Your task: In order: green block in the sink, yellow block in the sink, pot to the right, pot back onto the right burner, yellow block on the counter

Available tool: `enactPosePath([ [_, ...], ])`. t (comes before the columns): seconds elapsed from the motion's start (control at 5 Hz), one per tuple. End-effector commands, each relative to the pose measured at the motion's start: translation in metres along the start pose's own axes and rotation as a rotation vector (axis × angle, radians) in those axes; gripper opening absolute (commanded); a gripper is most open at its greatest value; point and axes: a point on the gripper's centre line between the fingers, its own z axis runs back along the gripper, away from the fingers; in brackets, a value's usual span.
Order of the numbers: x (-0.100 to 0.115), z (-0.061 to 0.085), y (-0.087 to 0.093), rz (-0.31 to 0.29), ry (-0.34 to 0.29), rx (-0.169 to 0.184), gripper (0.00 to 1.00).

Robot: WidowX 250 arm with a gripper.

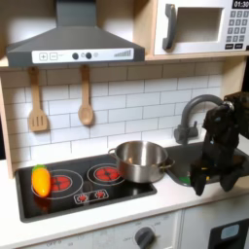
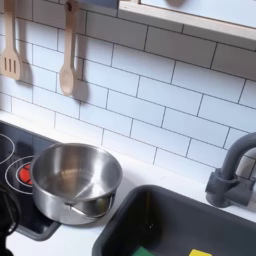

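Pot [image 1: 140, 160] sat at the cooktop's [image 1: 68, 199] right edge, beside the sink [image 2: 160, 215]. Green block [image 2: 146, 251] and yellow block [image 2: 200, 253] lay in the basin. Gripper [image 1: 208, 178] hung over sink; jaw state indiscernible.

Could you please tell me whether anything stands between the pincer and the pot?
Nothing visible does. In the first exterior view the pincer is down at the sink, and the pot sits on the cooktop just to its left. The faucet stands further back, by the wall.
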Motion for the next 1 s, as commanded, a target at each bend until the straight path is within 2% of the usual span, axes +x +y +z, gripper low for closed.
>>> enactPosePath([
  [0.0, 0.0, 0.0, 0.0, 0.0, -0.001, 0.0, 1.0],
  [0.2, 0.0, 0.0, 0.0, 0.0, 0.0, 0.0, 1.0],
  [0.4, 0.018, 0.001, 0.008, 0.019, -0.008, 0.031, 1.0],
  [0.6, 0.036, -0.005, 0.018, 0.048, -0.011, 0.031, 1.0],
  [0.8, 0.05, -0.007, 0.02, 0.044, -0.028, 0.031, 1.0],
])
